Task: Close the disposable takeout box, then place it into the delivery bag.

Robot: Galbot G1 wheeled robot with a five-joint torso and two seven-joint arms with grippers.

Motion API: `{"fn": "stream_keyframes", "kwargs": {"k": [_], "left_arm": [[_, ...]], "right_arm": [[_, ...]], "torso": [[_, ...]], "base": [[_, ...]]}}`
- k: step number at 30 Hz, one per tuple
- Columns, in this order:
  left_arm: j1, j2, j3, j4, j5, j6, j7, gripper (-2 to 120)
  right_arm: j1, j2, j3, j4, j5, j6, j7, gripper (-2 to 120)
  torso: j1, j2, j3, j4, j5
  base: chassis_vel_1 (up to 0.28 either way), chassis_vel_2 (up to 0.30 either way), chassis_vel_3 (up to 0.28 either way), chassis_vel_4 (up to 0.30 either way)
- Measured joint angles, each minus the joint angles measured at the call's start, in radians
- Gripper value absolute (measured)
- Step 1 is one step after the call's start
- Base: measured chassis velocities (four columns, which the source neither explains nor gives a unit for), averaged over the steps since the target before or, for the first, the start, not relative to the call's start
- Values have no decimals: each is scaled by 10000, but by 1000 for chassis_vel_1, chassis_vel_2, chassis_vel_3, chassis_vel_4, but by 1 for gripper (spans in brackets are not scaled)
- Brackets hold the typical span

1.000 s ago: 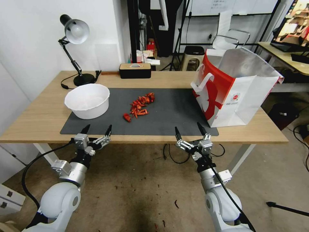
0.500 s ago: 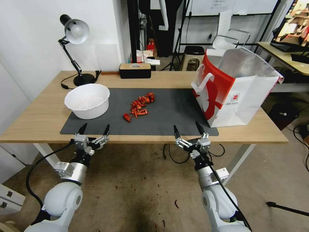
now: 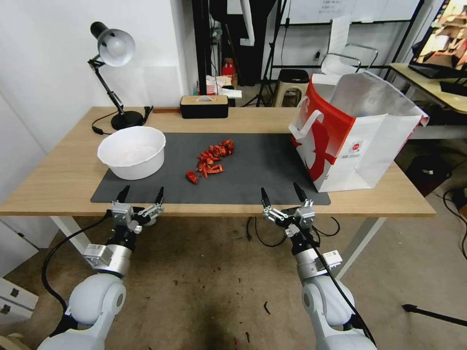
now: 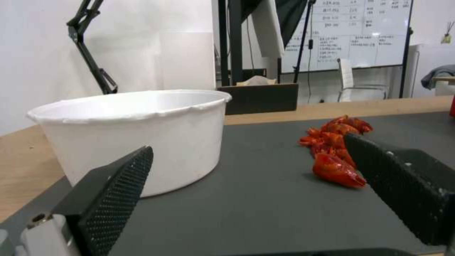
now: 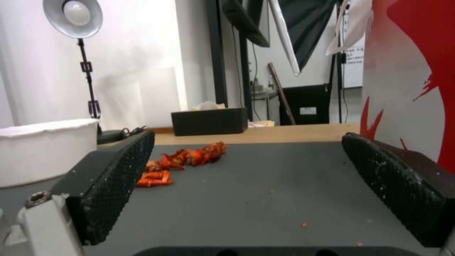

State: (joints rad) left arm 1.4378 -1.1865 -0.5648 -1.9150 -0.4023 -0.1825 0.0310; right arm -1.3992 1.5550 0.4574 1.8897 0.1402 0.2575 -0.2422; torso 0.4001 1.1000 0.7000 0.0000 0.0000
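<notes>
Delivery bag (image 3: 357, 141) beyond right end effector (image 3: 281, 190) — apart.

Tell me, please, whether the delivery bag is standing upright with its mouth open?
Yes: the delivery bag stands upright on the table's right side, its mouth spread wide, showing the silver lining.

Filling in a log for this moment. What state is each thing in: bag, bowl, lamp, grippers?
delivery bag: upright, mouth open.
white bowl: upright on the mat, looks empty.
red food pieces: loose on the mat.
desk lamp: upright; cannot tell if lit.
left gripper: open, empty.
right gripper: open, empty.
</notes>
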Motion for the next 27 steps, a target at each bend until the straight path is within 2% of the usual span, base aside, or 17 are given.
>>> {"fn": "stream_keyframes", "kwargs": {"k": [27], "left_arm": [[-1, 1, 3, 3, 9, 0, 2, 100]], "right_arm": [[-4, -8, 15, -4, -27, 11, 7, 100]], "torso": [[0, 0, 0, 0, 0]], "base": [[0, 0, 0, 0]]}}
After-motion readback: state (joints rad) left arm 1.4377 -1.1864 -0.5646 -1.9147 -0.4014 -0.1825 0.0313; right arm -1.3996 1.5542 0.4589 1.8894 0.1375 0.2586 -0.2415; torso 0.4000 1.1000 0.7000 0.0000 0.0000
